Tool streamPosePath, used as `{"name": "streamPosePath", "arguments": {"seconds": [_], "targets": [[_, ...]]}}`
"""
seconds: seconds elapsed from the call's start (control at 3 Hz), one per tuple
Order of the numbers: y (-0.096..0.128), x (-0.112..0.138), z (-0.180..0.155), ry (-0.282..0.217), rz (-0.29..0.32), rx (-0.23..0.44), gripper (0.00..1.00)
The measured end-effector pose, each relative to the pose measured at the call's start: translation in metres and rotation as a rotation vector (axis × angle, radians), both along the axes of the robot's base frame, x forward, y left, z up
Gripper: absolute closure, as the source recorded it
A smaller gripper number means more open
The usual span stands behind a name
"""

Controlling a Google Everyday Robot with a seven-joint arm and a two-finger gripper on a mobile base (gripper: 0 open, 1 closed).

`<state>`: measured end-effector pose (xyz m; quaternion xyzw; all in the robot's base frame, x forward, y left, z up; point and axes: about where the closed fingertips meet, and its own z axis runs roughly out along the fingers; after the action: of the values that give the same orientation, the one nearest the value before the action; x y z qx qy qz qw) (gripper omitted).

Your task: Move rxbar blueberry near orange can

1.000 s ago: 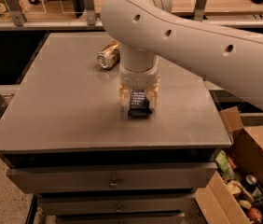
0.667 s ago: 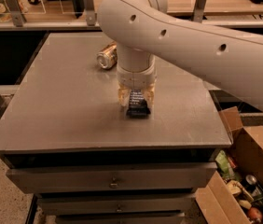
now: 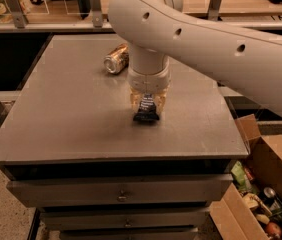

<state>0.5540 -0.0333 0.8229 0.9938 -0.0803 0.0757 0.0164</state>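
- Nearest to me I see the drawers (image 3: 121, 194) under the table, and at 4 o'clock from them an open cardboard box (image 3: 276, 164) with mixed small things inside.
- Above the drawers is the grey table (image 3: 71, 119).
- A little past the middle of the table is the gripper (image 3: 147, 103), pointing straight down.
- Its fingers (image 3: 135, 100) are closed on the blue snack bar (image 3: 146, 111), one finger on each side of it.
- The snack bar hangs from the gripper with its lower end at the table top; I cannot tell if it touches the surface.
- At 11 o'clock from the gripper, near it but apart, the orange can (image 3: 116, 59) lies on its side with the silver top turned toward me.
- The white arm (image 3: 206, 39) comes in from 3 o'clock and bends down just to the right of the can.
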Motion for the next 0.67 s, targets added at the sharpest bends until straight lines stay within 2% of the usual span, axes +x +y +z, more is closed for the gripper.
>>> {"name": "streamPosePath", "arguments": {"seconds": [0.67], "targets": [[0.0, 0.02, 0.032, -0.08, -0.003, 0.028, 1.0]]}}
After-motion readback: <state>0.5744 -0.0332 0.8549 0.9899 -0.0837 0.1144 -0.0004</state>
